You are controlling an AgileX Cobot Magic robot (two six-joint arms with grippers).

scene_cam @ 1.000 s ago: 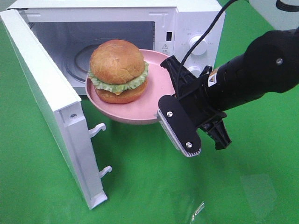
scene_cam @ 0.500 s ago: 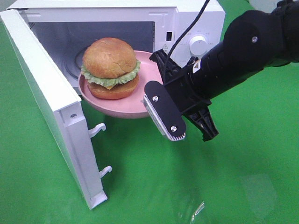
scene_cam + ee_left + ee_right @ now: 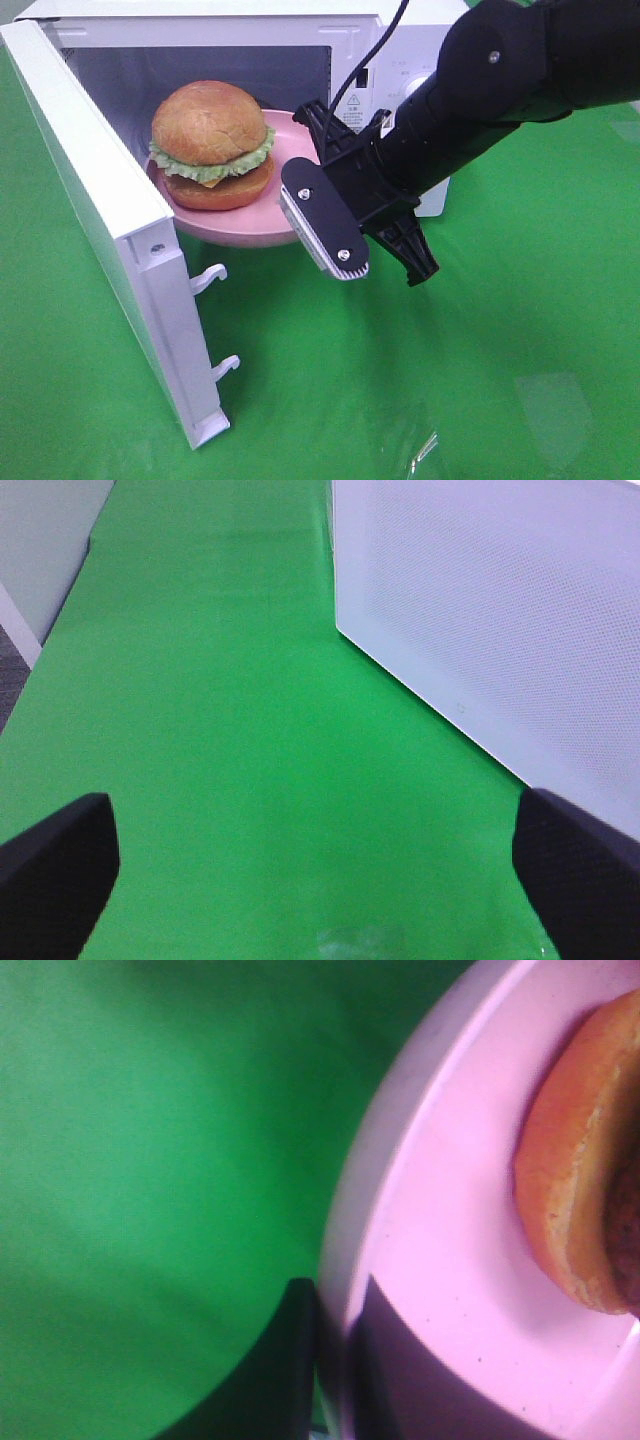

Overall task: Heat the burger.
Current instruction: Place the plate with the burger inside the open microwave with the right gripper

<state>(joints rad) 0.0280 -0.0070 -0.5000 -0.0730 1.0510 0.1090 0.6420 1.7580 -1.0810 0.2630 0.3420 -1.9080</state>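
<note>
Right gripper [image 3: 330, 1360]: clamping pink plate's [image 3: 240, 232] rim at four o'clock (high view).
Burger [image 3: 210, 145]: sitting on it, at microwave [image 3: 110, 200] opening.
Left gripper [image 3: 315, 880]: gaping, holding nothing.

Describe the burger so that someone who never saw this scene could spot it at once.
Find the white microwave, door swung open, on the green cloth. A pink plate is at the mouth of its cavity, and the burger sits on it. It is the only food here: a glossy golden-brown bun with frilly green lettuce around its middle.
</note>
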